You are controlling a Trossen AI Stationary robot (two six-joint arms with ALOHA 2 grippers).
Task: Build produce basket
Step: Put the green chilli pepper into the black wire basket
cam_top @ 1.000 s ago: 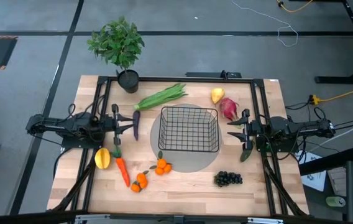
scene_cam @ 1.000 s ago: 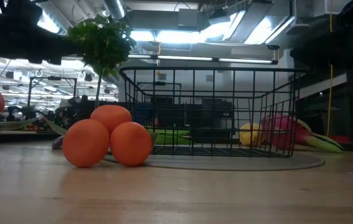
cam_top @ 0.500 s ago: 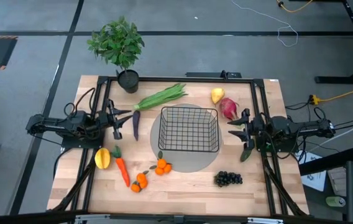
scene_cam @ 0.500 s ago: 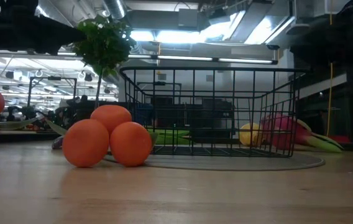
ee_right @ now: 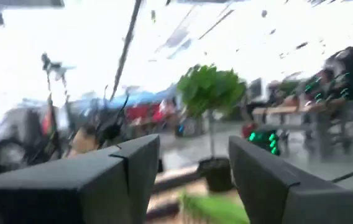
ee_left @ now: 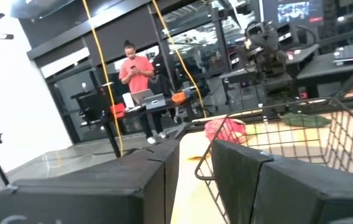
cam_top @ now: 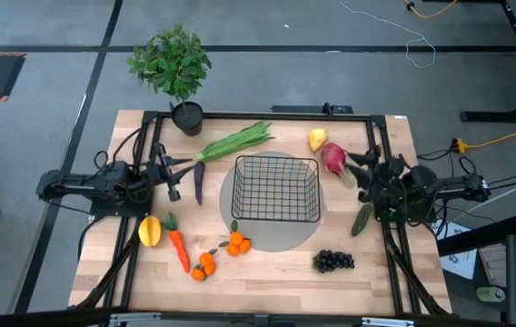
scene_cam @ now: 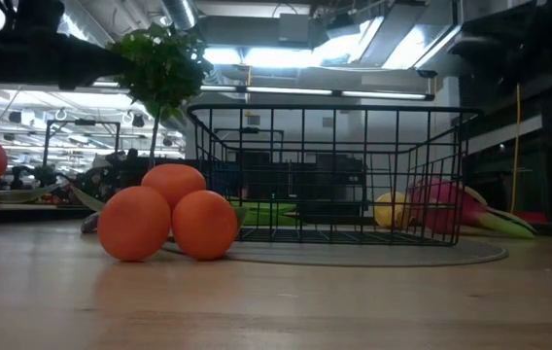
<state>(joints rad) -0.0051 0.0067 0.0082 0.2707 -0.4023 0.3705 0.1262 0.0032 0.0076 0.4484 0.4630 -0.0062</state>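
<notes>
The black wire basket (cam_top: 276,189) stands on a round grey mat at the table's middle; it also shows in the low view (scene_cam: 325,175). Around it lie a long green bundle (cam_top: 235,141), a dark purple long vegetable (cam_top: 198,182), a yellow fruit (cam_top: 149,231), a carrot (cam_top: 177,247), tangerines (cam_top: 237,242), grapes (cam_top: 333,262), another yellow fruit (cam_top: 317,139) and a pink dragon fruit (cam_top: 334,158). My left gripper (cam_top: 172,178) is open and empty, left of the basket. My right gripper (cam_top: 360,168) is open and empty, beside the dragon fruit, right of the basket.
A leafy potted plant (cam_top: 172,64) stands at the far left corner. A dark green vegetable (cam_top: 361,220) lies near my right arm. More tangerines (cam_top: 203,263) lie near the front edge. A person in a red top (ee_left: 136,68) stands in the room beyond the table.
My left gripper has moved a little toward the table's far edge. My right gripper has turned toward the far edge and the dragon fruit. The produce and the basket have stayed where they were.
</notes>
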